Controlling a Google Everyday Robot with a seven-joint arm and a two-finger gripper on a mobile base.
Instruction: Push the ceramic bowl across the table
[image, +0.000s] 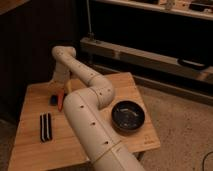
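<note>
Dimly lit, the room holds a small table (122, 85) with a light plank top, set on pale speckled floor (180, 125) before a low metal rack (150, 55). The ceramic bowl (128, 116) — dark and glossy, with pale glints inside — sits near the tabletop's right edge, towards the front corner. The arm (87, 117) crosses the tabletop to the gripper (59, 92), which is near the far left corner and well apart from the bowl — spread or closed cannot be told. A black striped block (46, 127) lies by the left edge.
</note>
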